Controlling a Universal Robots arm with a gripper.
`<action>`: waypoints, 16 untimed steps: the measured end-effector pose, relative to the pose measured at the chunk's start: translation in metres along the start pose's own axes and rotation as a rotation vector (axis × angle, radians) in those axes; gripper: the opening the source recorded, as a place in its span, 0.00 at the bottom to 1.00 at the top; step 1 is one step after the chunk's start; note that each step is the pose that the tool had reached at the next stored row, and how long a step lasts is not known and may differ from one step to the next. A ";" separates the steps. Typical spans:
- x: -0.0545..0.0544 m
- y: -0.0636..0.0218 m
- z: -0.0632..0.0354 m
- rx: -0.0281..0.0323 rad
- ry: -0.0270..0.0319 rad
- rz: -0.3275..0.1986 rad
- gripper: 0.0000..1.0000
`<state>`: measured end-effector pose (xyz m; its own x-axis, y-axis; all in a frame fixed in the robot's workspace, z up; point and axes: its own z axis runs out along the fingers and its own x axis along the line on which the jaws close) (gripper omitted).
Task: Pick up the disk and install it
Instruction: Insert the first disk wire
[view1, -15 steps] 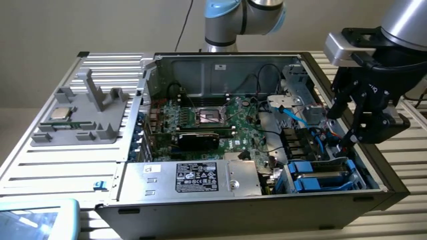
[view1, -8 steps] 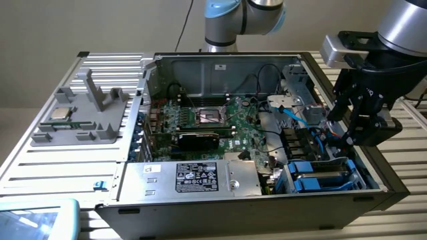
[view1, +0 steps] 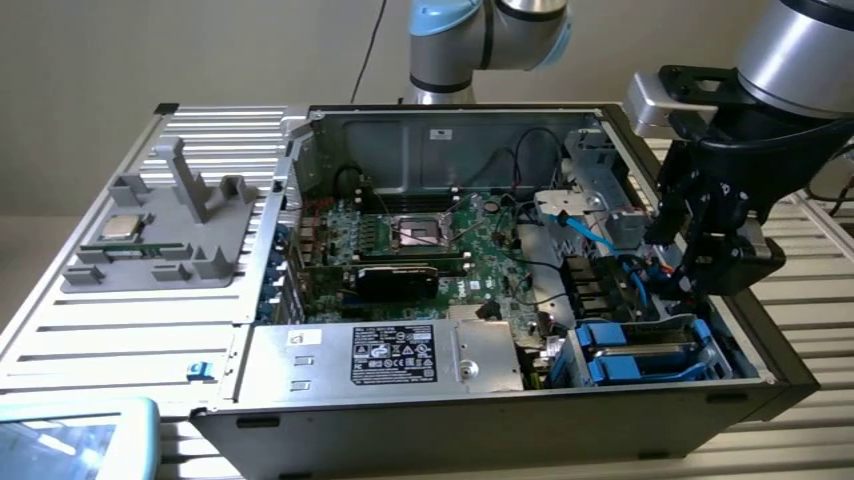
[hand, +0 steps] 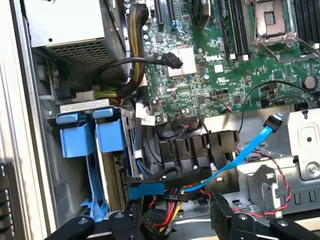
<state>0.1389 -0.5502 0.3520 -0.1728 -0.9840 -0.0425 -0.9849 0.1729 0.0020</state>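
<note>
1. I am watching the gripper (view1: 697, 285), which is hanging over the drive corner of the open computer case (view1: 507, 420), at the exterior view's right. Its fingers (hand: 95, 227) are standing wide apart and gripping nothing; between them I am seeing only loose cables.
2. The disk (view1: 638, 352) is sitting in its blue carrier inside the drive bay, at the near corner of the case, just beside the power supply box (view1: 387, 355).
3. The relation that matters, as I am judging it: in the exterior view the disk is lying below the gripper and more toward the near wall of the case. The two are apart and not touching.
4. In the wrist view, two blue carrier handles (hand: 77, 134) are showing side by side. I cannot tell which one belongs to the disk.
5. The blue rail of the carrier is running from those handles toward one finger, so the long axis is pointing almost at that finger, not across the opening.
6. A blue flat cable (hand: 235, 157) is crossing the space near the fingers. I am judging it as a possible snag.
</note>
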 end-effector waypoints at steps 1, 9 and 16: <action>0.000 0.0004 0.0000 0.0001 -0.0001 0.000 0.65; 0.000 0.0028 0.0002 0.0039 -0.0005 0.046 0.65; 0.001 0.0075 0.0003 0.0306 -0.0066 0.049 0.65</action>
<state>0.1312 -0.5503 0.3517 -0.2203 -0.9742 -0.0497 -0.9747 0.2218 -0.0263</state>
